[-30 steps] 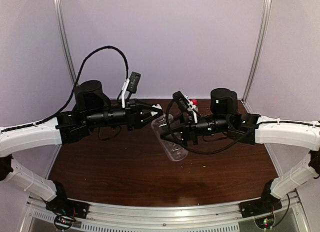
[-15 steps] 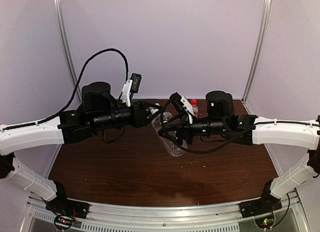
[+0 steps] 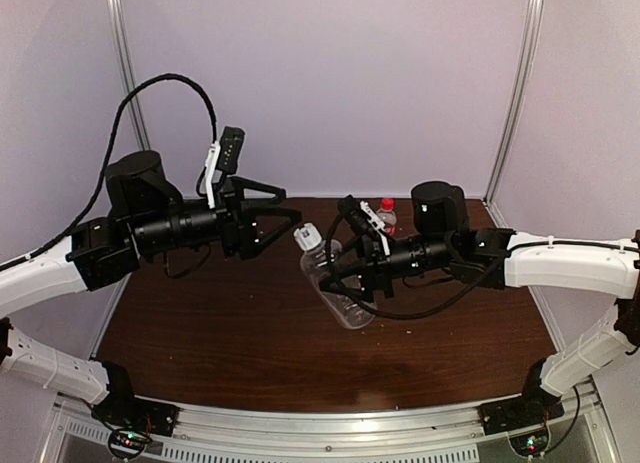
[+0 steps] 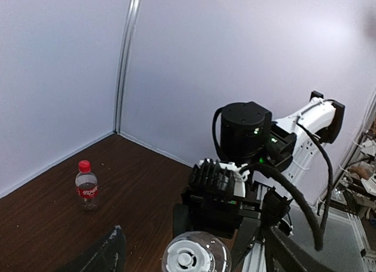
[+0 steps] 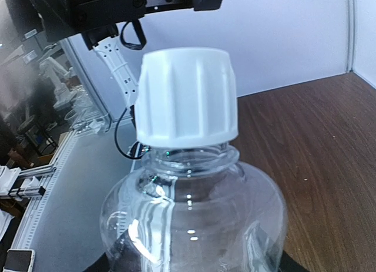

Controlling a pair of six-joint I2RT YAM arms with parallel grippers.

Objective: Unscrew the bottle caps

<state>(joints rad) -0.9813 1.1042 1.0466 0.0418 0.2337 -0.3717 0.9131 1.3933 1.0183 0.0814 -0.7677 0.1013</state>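
A plain clear bottle [image 3: 350,308] hangs tilted above the table, its white cap [image 3: 308,237] pointing up and left. My right gripper [image 3: 340,275] is shut on the bottle's body. In the right wrist view the white cap [image 5: 187,98] sits on the neck of the clear bottle [image 5: 194,219], with threads showing just below it. My left gripper [image 3: 290,215] stands open a short way left of the cap and holds nothing. In the left wrist view the cap's top [image 4: 188,259] shows at the bottom edge. The red-capped bottle [image 3: 386,215] stands upright at the back.
The brown table [image 3: 250,333] is walled by pale panels at the back and sides. The red-labelled bottle [image 4: 87,187] stands near the back right corner, behind the right arm. Black cables loop around both wrists.
My left gripper has opened, let go of the white cap and drawn back up and to the left. The right gripper still holds the clear bottle, slightly lower.
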